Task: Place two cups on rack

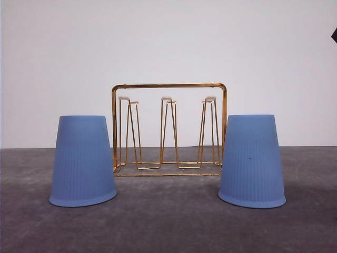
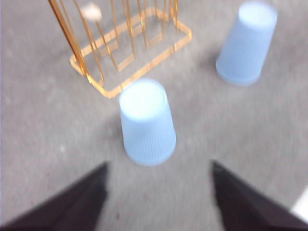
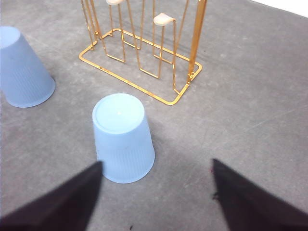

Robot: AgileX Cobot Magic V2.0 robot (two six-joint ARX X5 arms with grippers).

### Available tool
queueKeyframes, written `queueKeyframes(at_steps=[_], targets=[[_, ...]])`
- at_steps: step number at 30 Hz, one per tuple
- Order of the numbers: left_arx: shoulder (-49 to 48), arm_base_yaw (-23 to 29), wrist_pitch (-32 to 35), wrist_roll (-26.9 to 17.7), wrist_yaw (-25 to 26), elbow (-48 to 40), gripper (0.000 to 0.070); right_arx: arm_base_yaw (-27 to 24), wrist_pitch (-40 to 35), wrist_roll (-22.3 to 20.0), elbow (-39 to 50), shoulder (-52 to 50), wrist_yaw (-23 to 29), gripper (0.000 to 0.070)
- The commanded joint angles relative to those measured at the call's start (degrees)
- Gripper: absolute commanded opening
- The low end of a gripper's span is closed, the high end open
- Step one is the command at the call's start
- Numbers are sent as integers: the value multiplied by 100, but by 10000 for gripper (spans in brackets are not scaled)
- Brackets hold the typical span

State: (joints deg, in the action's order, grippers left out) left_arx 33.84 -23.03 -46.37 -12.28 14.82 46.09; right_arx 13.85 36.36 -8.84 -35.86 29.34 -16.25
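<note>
A grey, slightly mottled worktop (image 1: pixel 168 226) runs back to a plain white wall (image 1: pixel 168 42), and everything of the task stands on that surface.

Nearest in the front view are the two light blue cups, both upside down with the wide rim on the worktop and the closed base up. The left cup (image 1: pixel 83 161) stands toward the left side, the right cup (image 1: pixel 251 161) toward the right, well apart from each other. Both are finely ribbed and taper upward.

Between them and a little farther back stands the rack (image 1: pixel 147 169), a thin gold wire frame with rounded corners, a flat wire base and three pairs of narrow upright prongs with white tips. Its prongs are bare. From the front each cup overlaps an outer edge of the rack; the wrist views show a gap of bare worktop between each cup and the rack's base.

In the left wrist view the left arm's fingers (image 2: pixel 159 202) are spread wide, dark and blurred, above the worktop with the left cup (image 2: pixel 147 122) just beyond them, not touching it; the rack (image 2: pixel 130 48) and the other cup (image 2: pixel 248 43) lie farther off.

In the right wrist view the right arm's fingers (image 3: pixel 156 202) are likewise spread apart and hold nothing, with the right cup (image 3: pixel 122 137) just ahead, the rack (image 3: pixel 144 57) behind it, and the other cup (image 3: pixel 21 67) off to the side.
</note>
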Motion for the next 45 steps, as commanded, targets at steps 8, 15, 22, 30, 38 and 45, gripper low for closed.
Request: queueKeyframes(at_steps=[8, 15, 22, 30, 38, 45], targets=[[1081, -228, 802, 1021, 69, 122, 475, 22, -79, -15, -101, 11, 20, 514], [2497, -561, 1721, 1195, -146, 122, 568, 25, -82, -17, -101, 11, 18, 514], [3669, -795, 2428, 1301, -781, 122, 569, 28, -148, -15, -101, 11, 20, 514], [4474, -802, 2807, 1472, -799, 122, 565, 28, -361, -12, -101, 11, 17, 513], [4726, -802, 2835, 1464, -837, 122, 553, 28, -416, 76, -101, 11, 17, 513], [4763, -802, 2839, 1447, -998, 122, 440, 27, -418, 76, -101, 11, 17, 513]])
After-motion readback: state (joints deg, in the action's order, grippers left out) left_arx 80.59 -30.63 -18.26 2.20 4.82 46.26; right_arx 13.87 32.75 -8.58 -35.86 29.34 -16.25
